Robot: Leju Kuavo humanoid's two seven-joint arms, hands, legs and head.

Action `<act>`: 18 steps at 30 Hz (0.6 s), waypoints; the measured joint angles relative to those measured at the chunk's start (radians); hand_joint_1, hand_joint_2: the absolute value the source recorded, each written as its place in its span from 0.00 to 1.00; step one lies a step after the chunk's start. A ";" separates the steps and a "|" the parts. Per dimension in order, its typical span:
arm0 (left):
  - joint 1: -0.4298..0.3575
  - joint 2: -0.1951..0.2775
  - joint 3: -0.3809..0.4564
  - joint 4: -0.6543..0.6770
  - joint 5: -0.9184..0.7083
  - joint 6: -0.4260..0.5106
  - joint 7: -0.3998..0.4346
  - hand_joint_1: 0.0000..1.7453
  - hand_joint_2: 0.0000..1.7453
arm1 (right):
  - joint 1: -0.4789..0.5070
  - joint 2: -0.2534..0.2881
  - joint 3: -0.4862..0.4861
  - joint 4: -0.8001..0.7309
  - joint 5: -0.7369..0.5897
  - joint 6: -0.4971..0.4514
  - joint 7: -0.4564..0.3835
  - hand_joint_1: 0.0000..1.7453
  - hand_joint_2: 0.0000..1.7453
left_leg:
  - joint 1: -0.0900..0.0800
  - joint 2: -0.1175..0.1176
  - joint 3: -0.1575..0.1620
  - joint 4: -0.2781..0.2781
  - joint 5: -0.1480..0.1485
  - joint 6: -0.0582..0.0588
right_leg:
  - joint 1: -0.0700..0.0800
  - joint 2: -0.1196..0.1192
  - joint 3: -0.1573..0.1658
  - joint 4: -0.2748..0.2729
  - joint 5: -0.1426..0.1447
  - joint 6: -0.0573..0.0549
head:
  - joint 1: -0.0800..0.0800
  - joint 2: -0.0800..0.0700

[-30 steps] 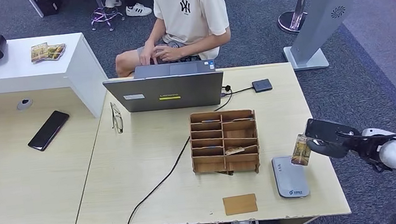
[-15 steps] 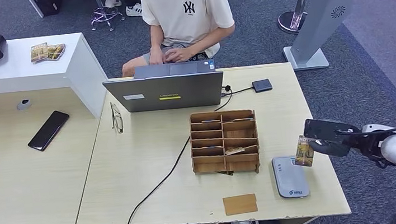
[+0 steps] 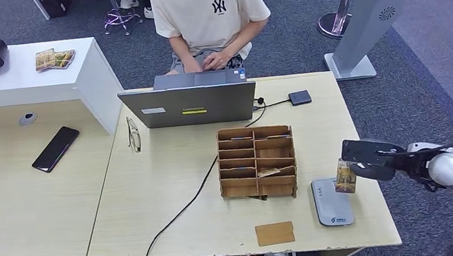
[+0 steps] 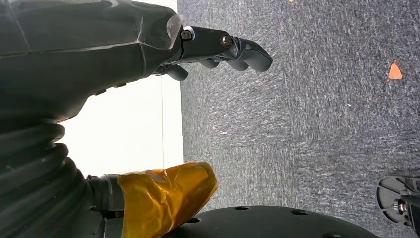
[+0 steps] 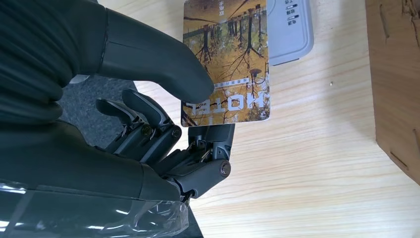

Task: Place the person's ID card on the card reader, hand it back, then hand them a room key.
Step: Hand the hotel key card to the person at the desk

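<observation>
While gripping card (image 3: pixel 345 176), right hand (image 3: pixel 369 160) edged left.

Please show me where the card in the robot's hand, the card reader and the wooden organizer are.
card (image 5: pixel 228 64), right wrist view, printed face
card reader (image 3: pixel 331 203), head view, top surface
wooden organizer (image 3: pixel 257 161), head view, divider middle

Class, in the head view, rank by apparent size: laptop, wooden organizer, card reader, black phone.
1. laptop
2. wooden organizer
3. card reader and black phone: too alike to rank.
</observation>
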 joint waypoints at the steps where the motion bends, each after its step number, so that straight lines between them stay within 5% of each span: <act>1: 0.000 0.000 0.000 0.000 -0.001 0.000 0.000 0.00 1.00 | -0.002 0.000 0.005 0.002 -0.001 0.001 -0.001 1.00 1.00 | 0.000 0.000 0.000 0.000 0.000 0.000 | 0.000 0.000 0.000 0.000 0.000 0.000 | 0.000 0.000; 18: 0.000 0.000 0.000 0.000 -0.021 -0.009 0.004 0.00 1.00 | -0.101 0.040 0.187 0.113 0.017 -0.004 0.007 1.00 1.00 | 0.000 0.000 0.000 0.000 0.000 0.000 | 0.000 0.000 0.000 0.000 0.000 0.000 | 0.000 0.000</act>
